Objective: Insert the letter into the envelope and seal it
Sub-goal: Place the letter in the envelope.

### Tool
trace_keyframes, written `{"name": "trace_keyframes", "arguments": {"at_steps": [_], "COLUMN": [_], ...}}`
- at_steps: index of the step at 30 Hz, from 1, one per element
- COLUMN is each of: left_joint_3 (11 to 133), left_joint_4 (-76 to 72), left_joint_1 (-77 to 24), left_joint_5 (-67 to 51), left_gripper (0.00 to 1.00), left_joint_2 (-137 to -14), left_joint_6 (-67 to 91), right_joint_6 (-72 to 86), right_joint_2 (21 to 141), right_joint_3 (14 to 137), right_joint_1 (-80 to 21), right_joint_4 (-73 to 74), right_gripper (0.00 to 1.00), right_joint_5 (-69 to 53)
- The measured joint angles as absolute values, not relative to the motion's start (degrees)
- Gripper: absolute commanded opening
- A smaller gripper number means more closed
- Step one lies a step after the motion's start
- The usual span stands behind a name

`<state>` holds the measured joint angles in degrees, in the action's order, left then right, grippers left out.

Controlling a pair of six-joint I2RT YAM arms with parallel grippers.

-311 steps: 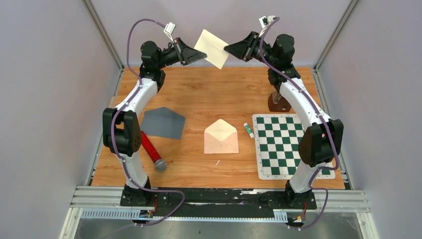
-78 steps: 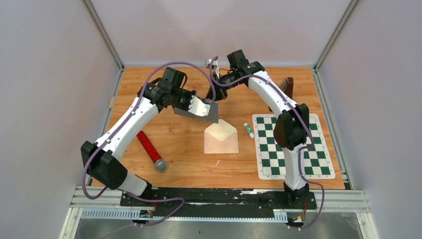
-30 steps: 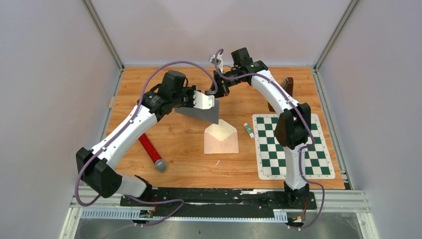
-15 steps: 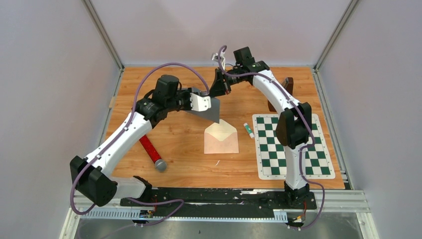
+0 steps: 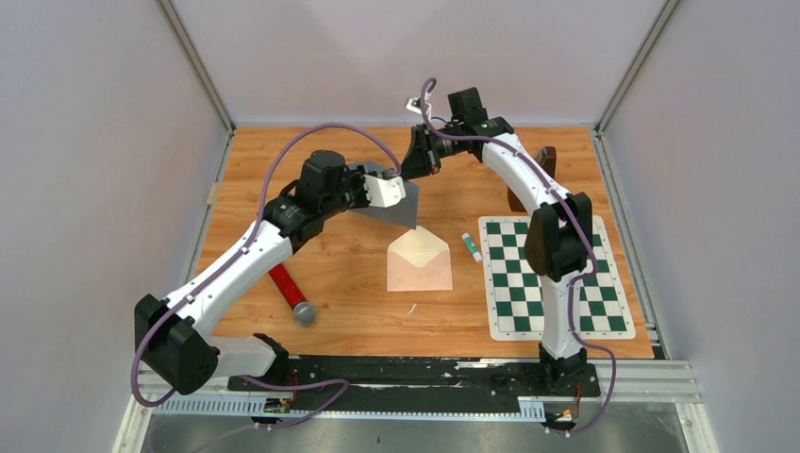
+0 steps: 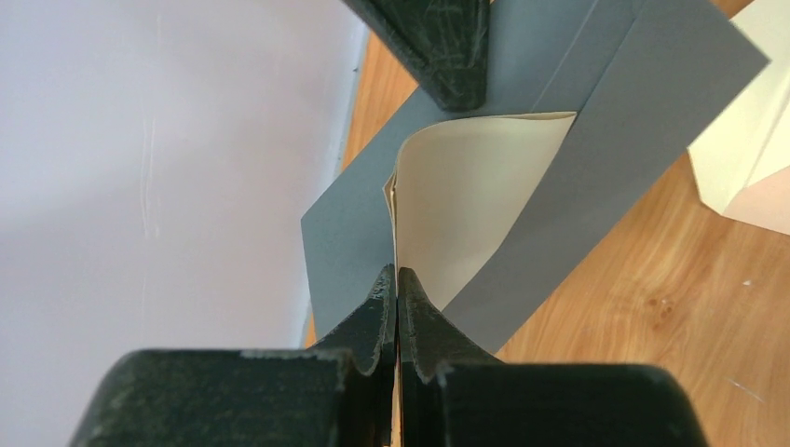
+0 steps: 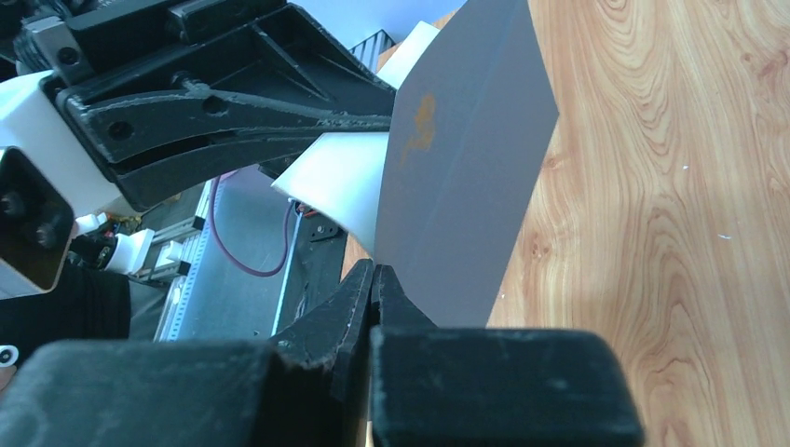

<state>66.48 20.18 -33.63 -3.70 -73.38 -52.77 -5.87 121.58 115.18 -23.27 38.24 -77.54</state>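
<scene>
A grey envelope [image 5: 394,209] hangs tilted above the table's back middle. My right gripper [image 5: 409,170] is shut on its upper edge, as the right wrist view [image 7: 374,267] shows, with the grey envelope [image 7: 461,186] hanging from the jaws. My left gripper [image 5: 385,191] is shut on the cream letter [image 6: 466,196], which curves between the grey envelope's panels [image 6: 596,130]. The left jaws [image 6: 398,272] pinch the letter's edge. In the right wrist view the letter [image 7: 340,186] sticks out behind the envelope, held by the left fingers [image 7: 233,102].
An open cream envelope [image 5: 420,260] lies flat at the table's middle. A glue stick [image 5: 471,246] lies beside a green chessboard mat [image 5: 552,278] at the right. A red microphone [image 5: 288,286] lies at the left. A brown object [image 5: 540,175] stands at the back right.
Ten seconds ago both grippers held the letter aloft and the grey envelope lay on the table. In the last second both grippers and the envelope shifted slightly back.
</scene>
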Motion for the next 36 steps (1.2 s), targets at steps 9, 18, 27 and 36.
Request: {"name": "trace_keyframes", "arguments": {"at_steps": [9, 18, 27, 36], "left_joint_3": [64.8, 64.8, 68.0, 77.2], "left_joint_4": [17.7, 18.9, 26.0, 38.0], "left_joint_1": [-33.7, -34.6, -35.9, -35.9], "left_joint_5": [0.1, -4.4, -10.9, -11.2], "left_gripper": [0.00, 0.00, 0.00, 0.00], "left_joint_2": [-71.8, -71.9, -76.8, -83.0], "left_joint_6": [-52.2, -51.8, -56.5, -68.7], "right_joint_6": [-1.0, 3.6, 3.8, 2.2], "right_joint_2": [121.6, 121.9, 122.8, 122.8], "right_joint_3": [115.2, 115.2, 115.2, 115.1], "right_joint_1": [-22.9, -22.9, -22.8, -22.8], "right_joint_4": [34.6, 31.9, 31.8, 32.1], "right_gripper": [0.00, 0.00, 0.00, 0.00], "right_joint_5": [-78.8, -79.5, -78.3, -77.3]}}
